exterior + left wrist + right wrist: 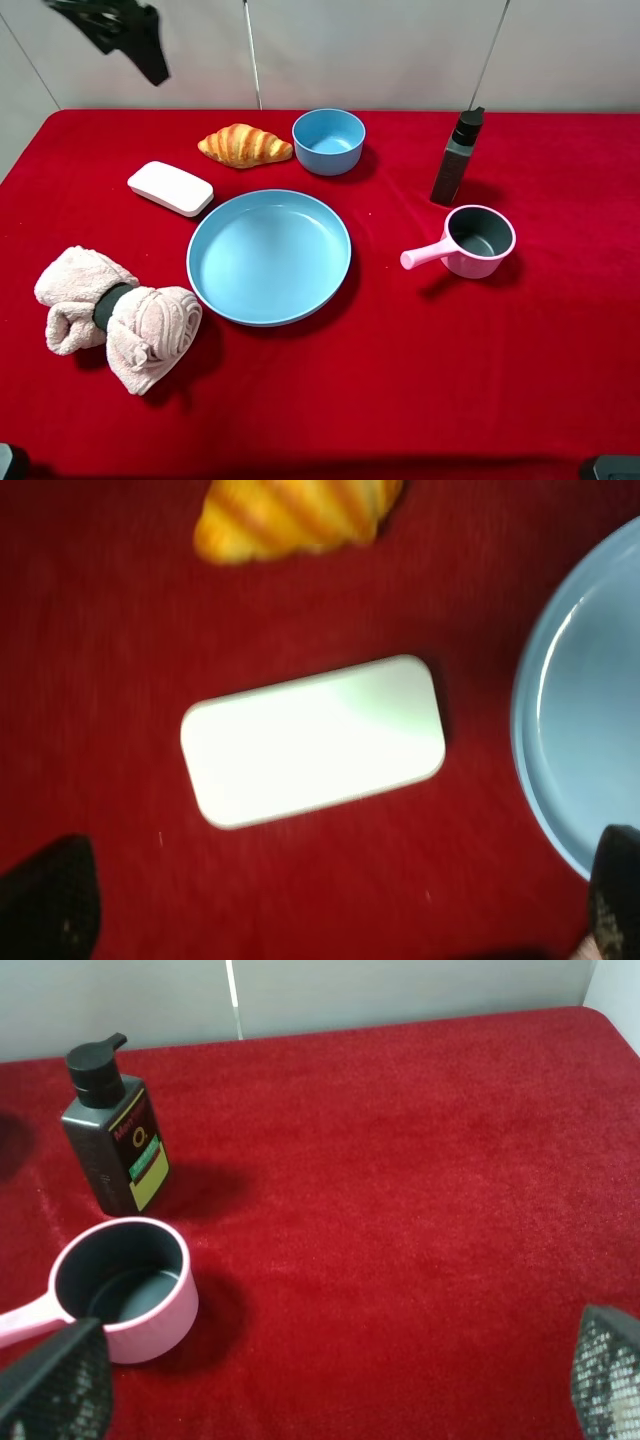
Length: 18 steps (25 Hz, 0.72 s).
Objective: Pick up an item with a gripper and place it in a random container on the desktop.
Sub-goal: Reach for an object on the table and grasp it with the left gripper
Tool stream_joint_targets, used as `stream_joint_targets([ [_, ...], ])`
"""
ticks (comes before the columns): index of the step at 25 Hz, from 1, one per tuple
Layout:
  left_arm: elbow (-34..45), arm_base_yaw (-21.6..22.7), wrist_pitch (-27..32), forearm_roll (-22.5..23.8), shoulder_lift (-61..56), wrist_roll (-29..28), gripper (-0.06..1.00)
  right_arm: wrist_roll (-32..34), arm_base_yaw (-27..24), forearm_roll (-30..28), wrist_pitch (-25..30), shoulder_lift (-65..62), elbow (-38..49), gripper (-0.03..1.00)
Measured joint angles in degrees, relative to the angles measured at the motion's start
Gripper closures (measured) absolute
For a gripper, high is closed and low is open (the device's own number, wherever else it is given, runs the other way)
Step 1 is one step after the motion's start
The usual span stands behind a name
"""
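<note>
The croissant (245,145), golden-brown with darker stripes, lies on the red desktop (450,380) at the back, left of a small blue bowl. It also shows in the left wrist view (295,515). The large light-blue plate (268,320) sits mid-table, holding nothing; its rim (580,730) edges the left wrist view. My left gripper (330,920) hangs open high above a white block, apart from the croissant; its arm (120,30) shows at the back left. Over the right side of the table my right gripper (330,1390) stands open with nothing between its fingers.
A white rounded block (170,187) lies left of the plate, directly beneath the left gripper (312,740). A light-blue bowl (328,140), a dark pump bottle (457,158) and a pink saucepan (478,240) stand toward the right. A rolled pink towel (115,315) lies front left.
</note>
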Motion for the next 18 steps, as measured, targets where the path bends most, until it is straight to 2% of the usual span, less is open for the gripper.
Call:
stream_joint_targets([
  [10,-9.8,-4.2,0.0,1.6,12.3,6.3,-0.02,0.0,0.0,0.0,0.0,0.0,0.0,0.28],
  [18,-11.0,-4.3,0.0,4.0,18.3,11.8,-0.02,0.0,0.0,0.0,-0.1,0.0,0.0,0.28],
])
